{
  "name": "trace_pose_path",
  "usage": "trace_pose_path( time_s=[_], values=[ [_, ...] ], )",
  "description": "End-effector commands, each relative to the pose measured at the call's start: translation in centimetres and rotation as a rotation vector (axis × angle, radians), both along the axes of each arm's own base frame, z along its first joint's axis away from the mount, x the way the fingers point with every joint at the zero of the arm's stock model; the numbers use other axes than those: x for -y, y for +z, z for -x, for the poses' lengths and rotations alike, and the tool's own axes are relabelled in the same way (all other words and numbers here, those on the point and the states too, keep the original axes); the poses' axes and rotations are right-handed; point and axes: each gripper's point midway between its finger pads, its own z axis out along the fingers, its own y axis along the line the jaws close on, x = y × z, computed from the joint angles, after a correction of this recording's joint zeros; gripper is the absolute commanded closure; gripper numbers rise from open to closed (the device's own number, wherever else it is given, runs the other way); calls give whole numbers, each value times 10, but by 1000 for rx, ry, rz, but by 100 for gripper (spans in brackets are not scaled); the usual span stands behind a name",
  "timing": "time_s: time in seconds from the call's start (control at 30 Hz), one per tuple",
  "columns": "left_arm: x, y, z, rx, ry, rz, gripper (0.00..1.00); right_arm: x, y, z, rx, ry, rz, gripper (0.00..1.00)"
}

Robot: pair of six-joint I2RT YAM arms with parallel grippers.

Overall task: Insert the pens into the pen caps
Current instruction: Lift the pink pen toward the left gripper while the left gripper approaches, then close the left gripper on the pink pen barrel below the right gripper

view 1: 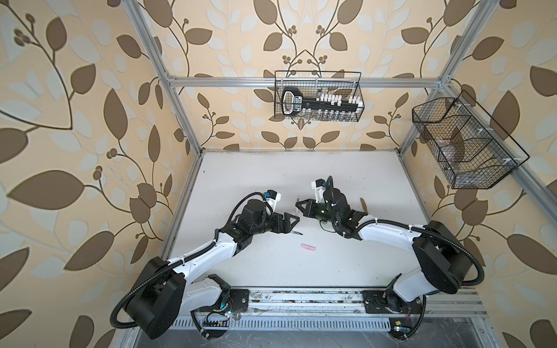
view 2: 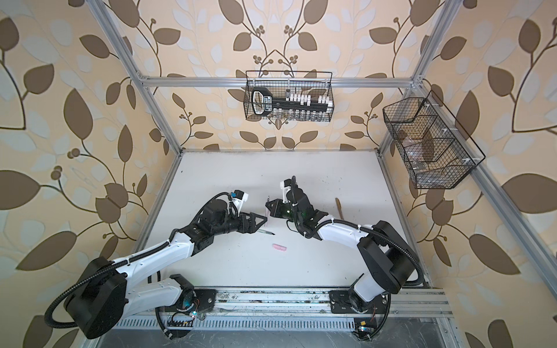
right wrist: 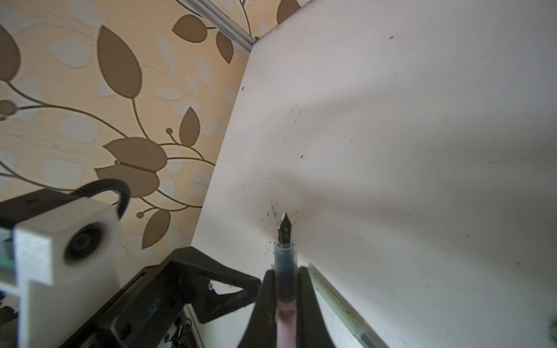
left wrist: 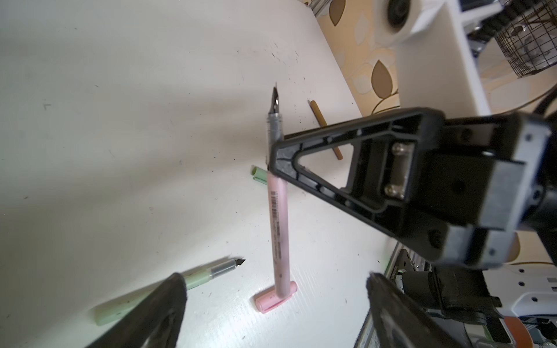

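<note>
Pink pen [left wrist: 278,223] in right pincer [right wrist: 285,275], left pincer [left wrist: 275,276] spread

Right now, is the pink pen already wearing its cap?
No, the pink pen in the right gripper shows a bare nib, and the pink cap lies on the table.

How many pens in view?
2. The pink pen is clamped in the right gripper; the green pen lies on the table by the left gripper; the tan stick lies farther right. None looks hidden.

Soft light, broad shadows on the table [left wrist: 120,90]; near fingers [left wrist: 162,307] blurred, perhaps defocused.
</note>
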Motion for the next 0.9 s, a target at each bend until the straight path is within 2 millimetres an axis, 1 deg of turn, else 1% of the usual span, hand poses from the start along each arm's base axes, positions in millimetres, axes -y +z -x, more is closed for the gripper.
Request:
trace_pose_path(
  time_s=[0.0,0.1,0.17,0.23,0.43,0.6,0.63,0.77,0.87],
  values=[
    [16,24,-5,61,-61,54,12,-6,38,0,74,-28,-147,100],
    [17,19,-6,46,-64,39,18,-6,41,4,81,-30,-161,100],
    [17,18,-7,40,-65,35,24,-7,41,5,81,-27,-154,100],
    [17,19,-8,40,-64,30,33,-8,42,7,83,-23,-145,100],
    [15,17,-8,25,-57,0,41,-6,38,7,90,-30,-97,100],
    [10,15,-9,17,-36,-24,42,-8,36,9,112,-20,-32,100],
    [10,14,-10,15,-32,-31,45,-8,35,8,117,-24,-17,100],
    [10,15,-10,14,-38,-38,51,-5,38,9,131,-34,-11,100],
    [13,17,-11,11,-47,-30,63,-7,42,10,141,-34,-23,100]
  ],
)
